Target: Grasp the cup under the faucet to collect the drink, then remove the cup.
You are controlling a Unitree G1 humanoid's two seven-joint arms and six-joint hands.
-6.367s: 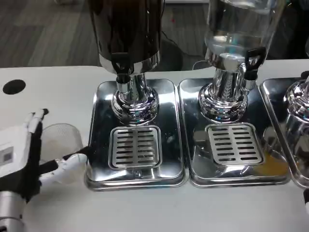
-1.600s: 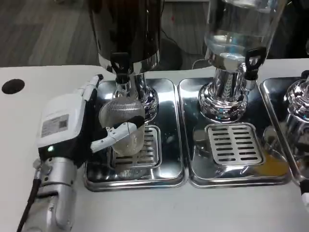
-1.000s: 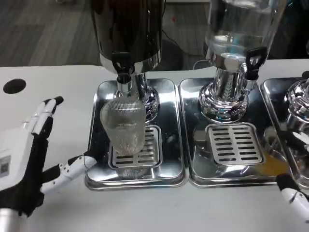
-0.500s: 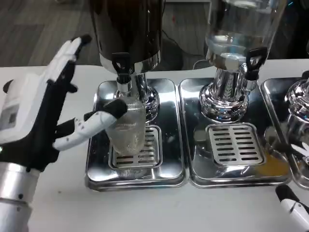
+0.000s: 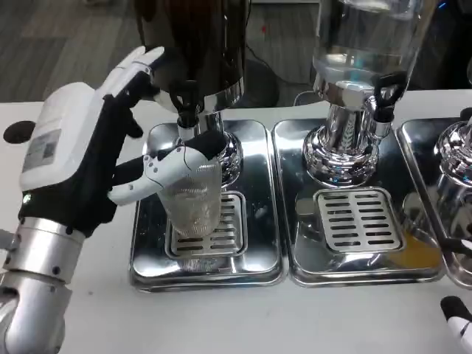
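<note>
- The clear ribbed plastic cup (image 5: 193, 209) stands upright on the slotted drip grate (image 5: 210, 228) of the left chrome tray (image 5: 151, 251), right below the black faucet (image 5: 184, 103) of the dark drink dispenser (image 5: 195, 48).
- The left hand (image 5: 96, 158) is raised over the left side of that tray, white back facing the camera, fingers spread wide. The upper fingertips (image 5: 144, 59) reach up by the dark dispenser body, and the thumb (image 5: 173, 164) stretches across in front of the cup's rim.
- Can't really tell if the thumb is touching the cup or just passing in front of it. Either way the fingers aren't wrapped around it, so it's a spread hand with nothing held.
- The silver left forearm (image 5: 37, 287) runs down to the bottom left corner.
- Of the right hand (image 5: 459, 313) only a small white and black bit peeks in at the bottom right edge, near the front of the table. No way to say how its fingers sit.
- The middle tray (image 5: 295, 258) carries the clear dispenser (image 5: 365, 44) with some water in it, its black tap (image 5: 385, 92) above its own grate (image 5: 359, 219).
- A third chrome base (image 5: 453, 158) sits at the right edge.
- Everything's on the white table (image 5: 236, 317), with a black round hole (image 5: 16, 131) off to the left.
</note>
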